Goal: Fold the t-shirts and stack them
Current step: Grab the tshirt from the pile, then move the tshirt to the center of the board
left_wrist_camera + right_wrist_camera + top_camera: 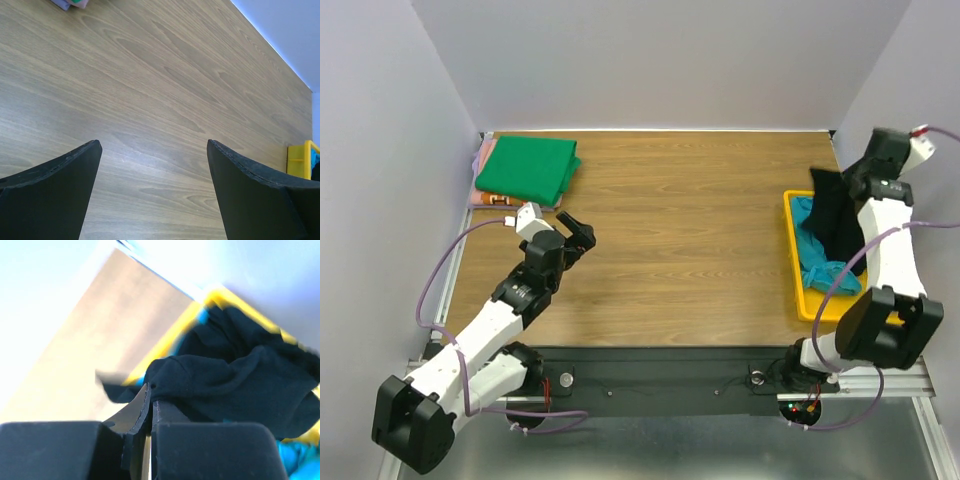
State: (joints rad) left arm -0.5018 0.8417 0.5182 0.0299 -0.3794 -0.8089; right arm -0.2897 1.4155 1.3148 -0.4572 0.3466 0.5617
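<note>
Top external: black t-shirt [838,225] dangles crumpled from the right hand [850,182].

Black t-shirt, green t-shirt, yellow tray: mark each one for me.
black t-shirt [835,222], top external view, middle of the hanging cloth.
green t-shirt [525,165], top external view, centre of its folded top face.
yellow tray [791,245], top external view, its left rim.

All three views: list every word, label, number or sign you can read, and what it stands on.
No text can be read.
A pale patch on the orange-pink shirt, under the green shirt, may be a tag: too small to read.
The black shirt and tray show no print.
</note>
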